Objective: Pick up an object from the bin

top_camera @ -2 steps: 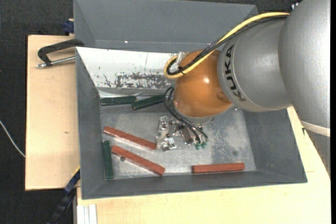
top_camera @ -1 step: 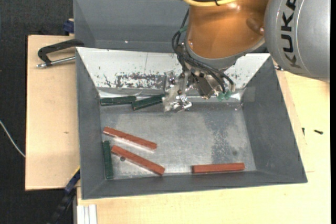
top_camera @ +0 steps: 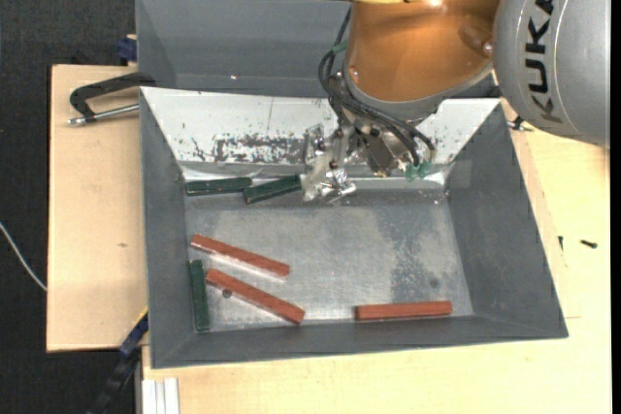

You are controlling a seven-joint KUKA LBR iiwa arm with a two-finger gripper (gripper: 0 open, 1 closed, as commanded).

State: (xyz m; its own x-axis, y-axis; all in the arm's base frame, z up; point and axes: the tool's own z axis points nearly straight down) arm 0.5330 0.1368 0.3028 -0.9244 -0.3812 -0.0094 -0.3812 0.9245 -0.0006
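Where bin (top_camera: 514, 247) floor meets back wall, gripper (top_camera: 328, 181) sits low, beside green stick (top_camera: 272, 190) end; open or closed, cannot tell.

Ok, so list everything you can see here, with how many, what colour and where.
Red sticks: three, red-brown; two front left, the second nearer the front, one front right.
Green sticks: three, dark green; two at the back left, one nearest the tool, one along the left wall.
Bin: one, grey, centre.
Arm: one, silver with orange cover, from the right.
Tool: one, metal, low by the back wall.
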